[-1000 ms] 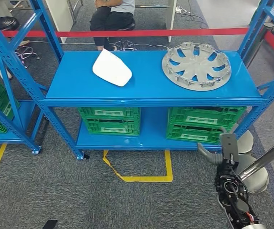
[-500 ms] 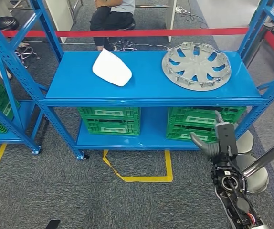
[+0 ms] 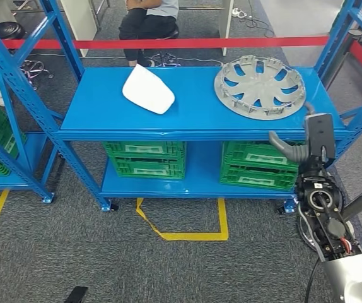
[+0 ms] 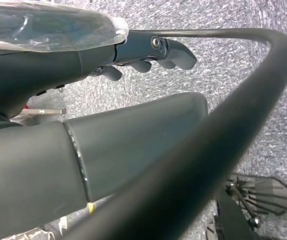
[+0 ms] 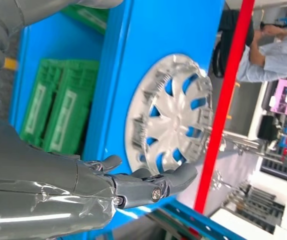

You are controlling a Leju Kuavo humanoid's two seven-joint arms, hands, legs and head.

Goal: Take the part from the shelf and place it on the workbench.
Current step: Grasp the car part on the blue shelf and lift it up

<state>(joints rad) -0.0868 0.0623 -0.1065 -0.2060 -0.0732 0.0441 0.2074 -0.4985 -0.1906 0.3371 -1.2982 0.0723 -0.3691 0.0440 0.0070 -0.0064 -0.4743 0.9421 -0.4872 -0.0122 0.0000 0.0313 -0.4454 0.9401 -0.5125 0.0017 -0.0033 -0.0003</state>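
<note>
Blue shelving (image 3: 193, 120) is carrying the wheel cover (image 3: 259, 86) flat on its top deck, and I'm bringing my right hand (image 3: 297, 146), fingers spread and empty, just below that edge, presumably for a grasp.

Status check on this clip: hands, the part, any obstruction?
Right hand open, raised at the shelf's front edge, short of the hubcap. Left hand open, holding nothing. Hubcap flat on top shelf, untouched. Nothing blocking.
</note>
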